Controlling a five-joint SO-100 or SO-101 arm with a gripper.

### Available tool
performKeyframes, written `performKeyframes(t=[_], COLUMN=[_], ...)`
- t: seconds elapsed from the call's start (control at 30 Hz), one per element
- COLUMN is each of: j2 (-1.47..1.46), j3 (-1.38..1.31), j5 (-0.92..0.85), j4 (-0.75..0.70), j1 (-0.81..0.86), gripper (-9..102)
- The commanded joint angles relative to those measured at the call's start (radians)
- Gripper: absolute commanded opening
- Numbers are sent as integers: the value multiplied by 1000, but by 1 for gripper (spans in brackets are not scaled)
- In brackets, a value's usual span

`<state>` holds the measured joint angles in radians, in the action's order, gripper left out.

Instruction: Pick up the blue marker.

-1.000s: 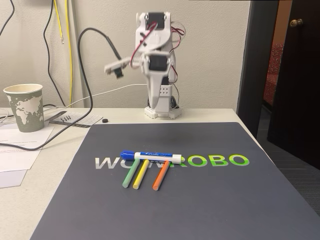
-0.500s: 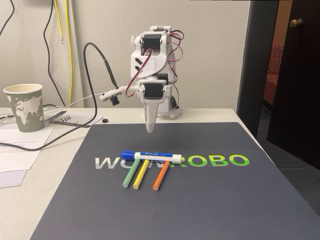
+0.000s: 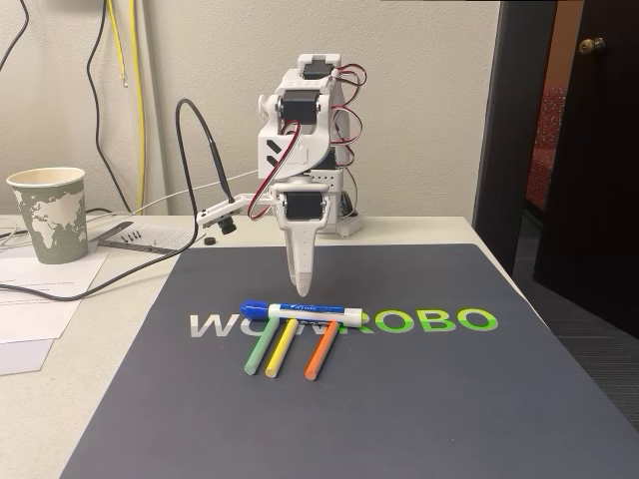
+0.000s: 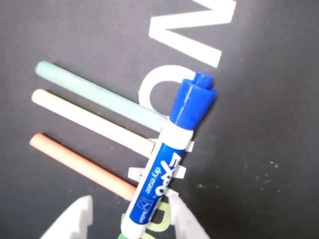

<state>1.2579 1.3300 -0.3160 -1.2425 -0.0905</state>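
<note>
Claw point(image 3: 301, 284) poised tip-down just above the white-barrelled dry-erase marker with blue cap point(image 3: 300, 311), fingers point(image 4: 75, 221) parted in the wrist view, the barrel's tail end between them, nothing held. Marker flat on dark printed mat point(image 3: 419, 399), lying across the upper ends of thin green point(image 3: 263, 347), yellow point(image 3: 282, 347) and orange point(image 3: 321, 349) sticks. Best lowered straight, closed across the barrel only, clear of the sticks beneath.

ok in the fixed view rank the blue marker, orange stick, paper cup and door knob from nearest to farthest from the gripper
1. Blue marker, on the mat just below the gripper.
2. Orange stick, below the marker, nearer the camera.
3. Paper cup, far left on the table.
4. Door knob, upper right, off the table.
</note>
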Motion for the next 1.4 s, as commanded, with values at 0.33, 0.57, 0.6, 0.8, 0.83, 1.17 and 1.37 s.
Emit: performKeyframes(t=[0.33, 0.57, 0.6, 0.8, 0.83, 1.17, 1.37], j2=[-152, -183, -187, -212, -216, -252, -261], j3=[-281, -281, -281, -281, -281, -281, -281], j5=[-11, -11, -11, -12, -14, -41, -49], j4=[-224, -225, -221, -196, -193, -132, -114], j1=[28, 23, 23, 18, 17, 15, 17], gripper=[25, 25, 25, 25, 25, 20, 17])
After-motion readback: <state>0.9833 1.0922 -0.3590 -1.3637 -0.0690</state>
